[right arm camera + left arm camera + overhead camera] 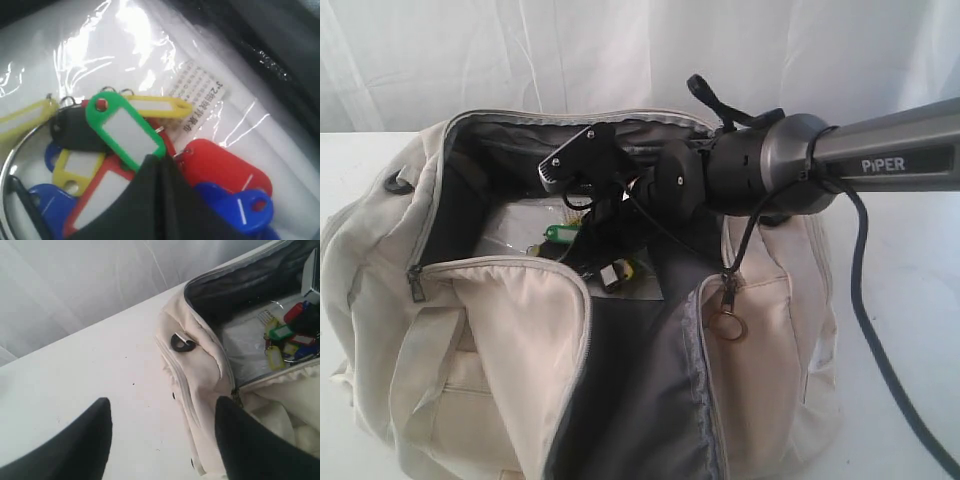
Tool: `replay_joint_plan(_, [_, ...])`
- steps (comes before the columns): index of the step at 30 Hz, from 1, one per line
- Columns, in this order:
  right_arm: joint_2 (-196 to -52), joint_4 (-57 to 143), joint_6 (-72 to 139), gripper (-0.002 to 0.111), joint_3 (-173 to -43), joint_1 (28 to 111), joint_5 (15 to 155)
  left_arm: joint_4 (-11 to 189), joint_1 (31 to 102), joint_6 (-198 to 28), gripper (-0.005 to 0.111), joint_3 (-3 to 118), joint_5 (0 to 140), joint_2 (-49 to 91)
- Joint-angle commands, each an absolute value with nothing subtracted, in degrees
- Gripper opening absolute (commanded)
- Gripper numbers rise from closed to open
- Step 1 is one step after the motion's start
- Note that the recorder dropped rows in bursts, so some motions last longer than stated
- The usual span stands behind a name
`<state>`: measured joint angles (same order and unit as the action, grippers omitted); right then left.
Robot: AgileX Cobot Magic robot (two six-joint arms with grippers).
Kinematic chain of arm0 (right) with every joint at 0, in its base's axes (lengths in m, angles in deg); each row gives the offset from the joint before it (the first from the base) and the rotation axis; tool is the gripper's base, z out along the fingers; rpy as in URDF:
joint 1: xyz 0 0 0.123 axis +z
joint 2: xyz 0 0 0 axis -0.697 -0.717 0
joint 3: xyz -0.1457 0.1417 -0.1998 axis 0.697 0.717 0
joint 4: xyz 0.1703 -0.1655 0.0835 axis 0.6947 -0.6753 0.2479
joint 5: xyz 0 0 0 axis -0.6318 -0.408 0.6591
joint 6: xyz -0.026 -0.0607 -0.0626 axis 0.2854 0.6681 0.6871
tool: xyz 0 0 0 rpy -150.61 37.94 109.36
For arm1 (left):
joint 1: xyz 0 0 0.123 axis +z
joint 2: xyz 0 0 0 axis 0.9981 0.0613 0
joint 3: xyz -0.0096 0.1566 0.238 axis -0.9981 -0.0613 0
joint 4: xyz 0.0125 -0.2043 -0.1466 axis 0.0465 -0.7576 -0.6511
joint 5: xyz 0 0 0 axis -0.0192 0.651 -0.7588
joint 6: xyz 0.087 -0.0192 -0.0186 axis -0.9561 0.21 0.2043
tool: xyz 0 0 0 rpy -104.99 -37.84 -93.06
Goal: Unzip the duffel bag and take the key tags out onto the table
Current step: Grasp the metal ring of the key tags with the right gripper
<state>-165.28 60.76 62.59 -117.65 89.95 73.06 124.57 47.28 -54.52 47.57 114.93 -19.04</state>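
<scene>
The large cream-white fabric duffel bag [510,340] with dark grey lining is seen lying on the wide white worktop [100,365], its main zip undone and its mouth spread wide. A metal zipper pull with a silver ring [728,322] hangs at the front edge of the opening.

The bunch of small plastic key tags [125,135], in green, yellow, red, blue and black and joined by metal rings, is found inside the bag. It rests on a clear plastic-wrapped white packet [100,45] that bears a small printed label [200,95].

The right gripper [159,172] is reached down into the open bag. Its jaws are drawn fully together directly over the tags, beside the end of the green one. Whether a tag or ring is pinched between them cannot be told.

The left gripper [165,440] is held outside the bag, above the worktop at the bag's end. Its jaws are spread apart, and nothing is gripped between them.

A white curtain [620,50] is hung behind the worktop.
</scene>
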Motion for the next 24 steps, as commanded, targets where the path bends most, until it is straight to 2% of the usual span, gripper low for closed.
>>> replay_joint_plan(1, [-162.2, 60.3, 62.4, 0.0, -117.2, 89.8, 72.1, 124.9, 47.5, -53.7, 0.063, 47.5, 115.8, -22.0])
replay_joint_plan(14, [-156.7, 60.3, 62.5, 0.002, -117.2, 89.8, 72.5, 124.1, 47.5, -54.4, 0.063, 47.5, 121.2, -23.8])
replay_joint_plan(17, [-157.5, 60.2, 62.5, 0.022, -117.2, 89.8, 69.7, 124.0, 47.5, -54.4, 0.063, 47.5, 121.1, -23.8])
replay_joint_plan(20, [-158.6, 60.2, 62.2, 0.054, -117.1, 89.8, 68.0, 124.0, 47.5, -54.4, 0.063, 47.5, 121.1, -23.8])
replay_joint_plan(21, [-159.1, 60.2, 61.0, 0.062, -117.1, 89.8, 67.6, 124.0, 47.5, -54.4, 0.063, 47.5, 121.1, -23.8])
replay_joint_plan(22, [-159.7, 60.2, 59.8, 0.066, -117.1, 89.8, 67.5, 123.8, 47.5, -54.4, 0.063, 47.5, 121.1, -23.8])
replay_joint_plan(24, [-160.6, 60.2, 58.9, 0.067, -117.1, 89.8, 67.4, 123.7, 47.5, -54.4, 0.063, 47.5, 121.1, -23.8])
